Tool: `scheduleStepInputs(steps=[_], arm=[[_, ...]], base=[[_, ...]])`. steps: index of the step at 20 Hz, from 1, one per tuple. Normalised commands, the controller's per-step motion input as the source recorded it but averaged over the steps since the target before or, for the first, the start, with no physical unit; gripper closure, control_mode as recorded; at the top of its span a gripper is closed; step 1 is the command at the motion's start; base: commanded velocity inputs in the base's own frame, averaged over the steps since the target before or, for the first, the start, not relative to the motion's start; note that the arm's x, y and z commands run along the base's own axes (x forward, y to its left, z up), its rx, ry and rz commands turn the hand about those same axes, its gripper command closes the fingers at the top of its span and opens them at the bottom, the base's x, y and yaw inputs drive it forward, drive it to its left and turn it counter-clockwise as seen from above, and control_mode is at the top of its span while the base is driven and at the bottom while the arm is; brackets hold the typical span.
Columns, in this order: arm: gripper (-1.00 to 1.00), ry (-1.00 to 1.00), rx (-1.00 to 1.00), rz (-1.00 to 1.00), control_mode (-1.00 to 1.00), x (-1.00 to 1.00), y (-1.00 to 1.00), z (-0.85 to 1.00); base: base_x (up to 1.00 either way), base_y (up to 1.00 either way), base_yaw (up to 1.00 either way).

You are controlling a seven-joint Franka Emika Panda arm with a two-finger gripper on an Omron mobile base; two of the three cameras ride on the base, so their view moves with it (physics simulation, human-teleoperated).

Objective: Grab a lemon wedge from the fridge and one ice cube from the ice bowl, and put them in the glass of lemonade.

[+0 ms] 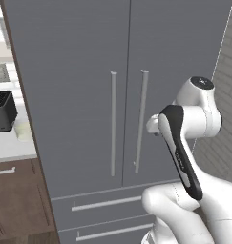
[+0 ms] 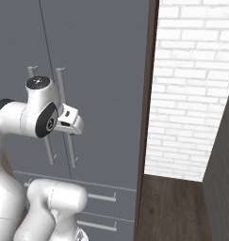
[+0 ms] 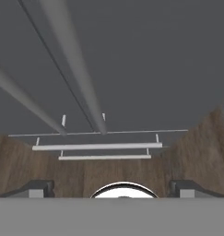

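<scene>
End effector (image 3: 112, 188) spread wide, grasping nothing, close in front of the shut fridge (image 1: 89, 57) beside its right door handle (image 1: 141, 119).

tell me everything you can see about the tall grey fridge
The tall grey double-door fridge has a matte, smooth finish. Both doors are shut, meeting at a thin central seam. Two long pale vertical bar handles flank that seam. Below are two drawers, each with a horizontal bar handle, also shut. It stands upright between dark brown wood cabinets and a white brick wall. The open two-finger gripper is near the handles, with nothing between its fingers.
</scene>
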Motion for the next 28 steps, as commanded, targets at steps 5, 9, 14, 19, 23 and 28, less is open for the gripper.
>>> scheduleStepInputs(steps=[5, 9, 14, 19, 23, 28], arm=[[-1.0, 0.0, 0.0, 0.0, 1.0, -0.01, 0.0, 0.0], [-1.0, 0.0, 0.0, 0.0, 1.0, 0.0, 0.0, 0.0], [-1.0, 0.0, 0.0, 0.0, 1.0, 0.0, 0.0, 0.0], [-1.0, 0.0, 0.0, 0.0, 1.0, 0.0, 0.0, 0.0], [-1.0, 0.0, 0.0, 0.0, 1.0, 0.0, 0.0, 0.0], [-1.0, 0.0, 0.0, 0.0, 1.0, 0.0, 0.0, 0.0]], base=[[-0.13, 0.31, -0.01], [-0.1, 1.0, -0.07], [0.0, 1.0, -0.21], [0.03, 1.0, -0.34], [0.17, 1.0, -0.36], [0.25, 1.0, -0.32]])
